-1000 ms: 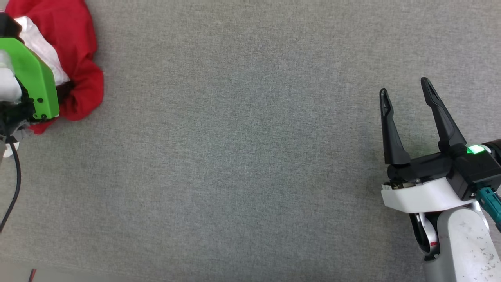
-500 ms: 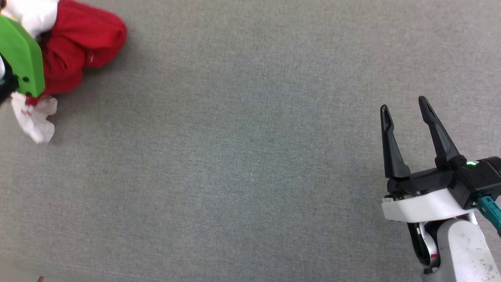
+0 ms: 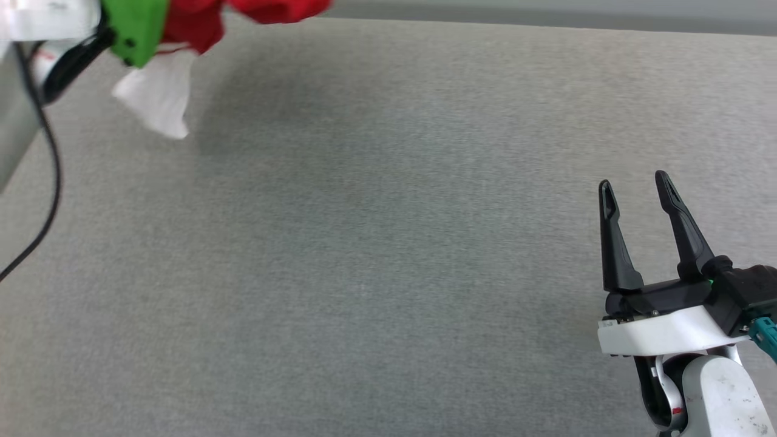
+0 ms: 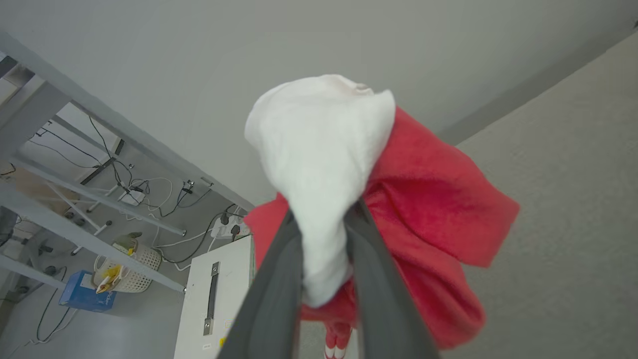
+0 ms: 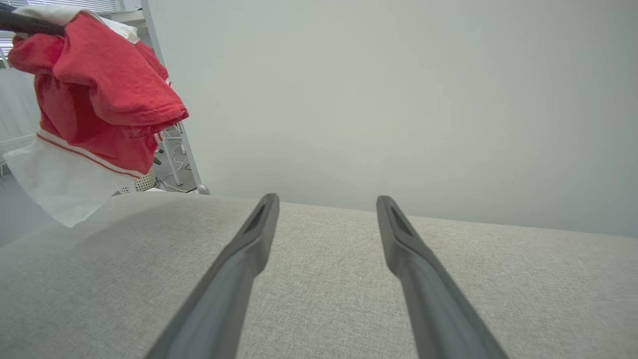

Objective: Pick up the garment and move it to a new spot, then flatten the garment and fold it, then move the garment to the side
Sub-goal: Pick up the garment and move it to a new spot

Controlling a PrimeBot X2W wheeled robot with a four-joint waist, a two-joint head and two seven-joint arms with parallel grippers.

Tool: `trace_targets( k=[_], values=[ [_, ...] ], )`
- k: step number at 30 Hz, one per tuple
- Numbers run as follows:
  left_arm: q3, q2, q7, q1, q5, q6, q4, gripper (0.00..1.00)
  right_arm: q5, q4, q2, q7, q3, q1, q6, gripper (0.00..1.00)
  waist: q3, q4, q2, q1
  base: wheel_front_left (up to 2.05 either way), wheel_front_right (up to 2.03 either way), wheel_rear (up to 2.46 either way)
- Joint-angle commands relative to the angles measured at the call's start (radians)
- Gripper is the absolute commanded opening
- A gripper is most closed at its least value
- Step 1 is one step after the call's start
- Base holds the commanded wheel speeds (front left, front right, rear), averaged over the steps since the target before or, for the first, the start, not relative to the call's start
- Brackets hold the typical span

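The garment [image 3: 200, 24], a bunched red shirt with a white sleeve [image 3: 155, 100] dangling below, hangs above the table's far left corner. My left gripper [image 4: 326, 212] is shut on it, its two dark fingers pinching white and red cloth together; in the head view its green wrist housing [image 3: 136, 27] sits at the top left. The right wrist view has the garment [image 5: 99, 75] hanging in the air at upper left, off the surface. My right gripper [image 3: 634, 182] hovers at the lower right, open and holding nothing, fingers [image 5: 249, 259] spread above the cloth-covered table.
The grey fabric table [image 3: 388, 243] stretches wide between the arms, its far edge near the top. A black cable [image 3: 51, 182] loops down the left side. Beyond the table's left end, the floor holds a white cabinet [image 4: 219, 299], a basket [image 4: 129, 269] and metal frame legs.
My left gripper closed on the garment and raised it off the table; it now hangs free. The head camera tilted, bringing the table's far edge into view. The right gripper stayed open.
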Motion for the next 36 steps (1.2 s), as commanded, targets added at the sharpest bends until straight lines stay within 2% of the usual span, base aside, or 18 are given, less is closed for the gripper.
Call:
trace_targets(
  k=[1, 9, 18, 25, 26, 28, 36],
  values=[
    [-0.008, -0.029, -0.014, -0.035, 0.010, -0.003, -0.016, 0.00, 0.013, 0.001, -0.003, -0.006, 0.000, 0.010, -0.001, 1.00, -0.020, -0.057, 0.0000, 0.0001, 0.00, 0.00, 0.00],
    [-0.063, -0.154, -0.053, -0.099, 0.025, -0.003, -0.073, 0.00, 0.046, 0.001, -0.003, -0.006, 0.008, 0.006, -0.001, 1.00, -0.007, -0.174, 0.0000, 0.0001, 0.00, 0.00, 0.00],
    [-0.149, -0.307, -0.112, 0.034, 0.024, -0.003, -0.080, 0.00, 0.063, -0.002, -0.003, -0.006, 0.002, 0.005, -0.001, 1.00, 0.026, -0.252, 0.0000, 0.0001, 0.00, 0.00, 0.00],
    [-0.176, -0.398, -0.114, 0.224, 0.049, -0.003, -0.027, 0.00, 0.064, -0.003, -0.003, -0.006, -0.007, 0.004, -0.001, 1.00, 0.038, -0.253, 0.0000, 0.0001, 0.00, 0.00, 0.00],
    [-0.178, -0.438, -0.115, 0.308, 0.059, -0.003, 0.006, 0.00, 0.064, -0.005, -0.003, -0.006, -0.005, 0.002, -0.001, 1.00, 0.044, -0.246, 0.0000, 0.0001, 0.00, 0.00, 0.00],
    [-0.178, -0.462, -0.110, 0.360, 0.073, -0.003, 0.020, 0.00, 0.062, -0.006, -0.003, -0.006, -0.004, 0.000, -0.001, 1.00, 0.049, -0.240, 0.0000, 0.0001, 0.00, 0.00, 0.00],
    [-0.179, -0.507, -0.063, 0.475, 0.126, -0.003, 0.045, 0.00, 0.054, 0.001, -0.003, -0.006, -0.002, -0.011, -0.001, 1.00, 0.050, -0.226, 0.0000, 0.0001, 0.00, 0.00, 0.00]
  ],
)
